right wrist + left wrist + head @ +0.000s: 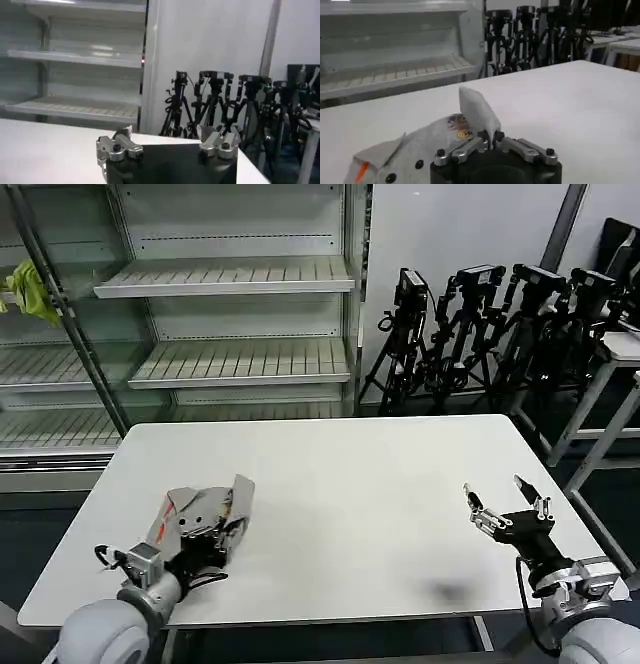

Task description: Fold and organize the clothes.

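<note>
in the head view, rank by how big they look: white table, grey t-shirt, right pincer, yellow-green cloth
1. White table, by far the largest.
2. Grey T-shirt, bunched at the left pincer.
3. Right pincer.
4. Yellow-green cloth; it sits much farther away.

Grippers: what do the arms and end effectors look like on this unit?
Both arms end in rounded light-grey shells. The left gripper and right gripper share a black body, silver metal finger links with black screws, dark fingertips. Black cables loop beside each wrist.
</note>
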Robot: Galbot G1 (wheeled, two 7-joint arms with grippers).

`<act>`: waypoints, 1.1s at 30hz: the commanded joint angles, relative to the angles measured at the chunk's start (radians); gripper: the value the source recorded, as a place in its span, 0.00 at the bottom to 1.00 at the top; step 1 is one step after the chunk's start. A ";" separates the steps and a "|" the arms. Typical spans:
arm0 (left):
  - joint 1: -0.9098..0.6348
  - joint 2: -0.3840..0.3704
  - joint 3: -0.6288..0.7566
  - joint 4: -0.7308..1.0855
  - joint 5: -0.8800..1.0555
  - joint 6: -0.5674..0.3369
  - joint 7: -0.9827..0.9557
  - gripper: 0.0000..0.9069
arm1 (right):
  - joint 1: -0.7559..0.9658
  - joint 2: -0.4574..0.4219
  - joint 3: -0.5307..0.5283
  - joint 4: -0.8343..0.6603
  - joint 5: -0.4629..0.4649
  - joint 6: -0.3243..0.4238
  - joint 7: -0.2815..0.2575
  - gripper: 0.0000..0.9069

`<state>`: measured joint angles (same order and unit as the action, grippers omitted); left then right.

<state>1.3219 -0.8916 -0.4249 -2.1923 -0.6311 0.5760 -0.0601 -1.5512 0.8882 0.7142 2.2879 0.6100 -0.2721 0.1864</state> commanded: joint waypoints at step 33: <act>-0.266 -0.139 0.275 0.009 -0.094 -0.088 0.001 1.00 | -0.009 0.034 -0.079 -0.019 -0.094 -0.004 0.006 1.00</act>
<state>1.0758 -1.0184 -0.1627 -2.1709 -0.7120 0.5060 -0.0613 -1.5601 0.9209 0.6417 2.2675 0.5201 -0.2758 0.1919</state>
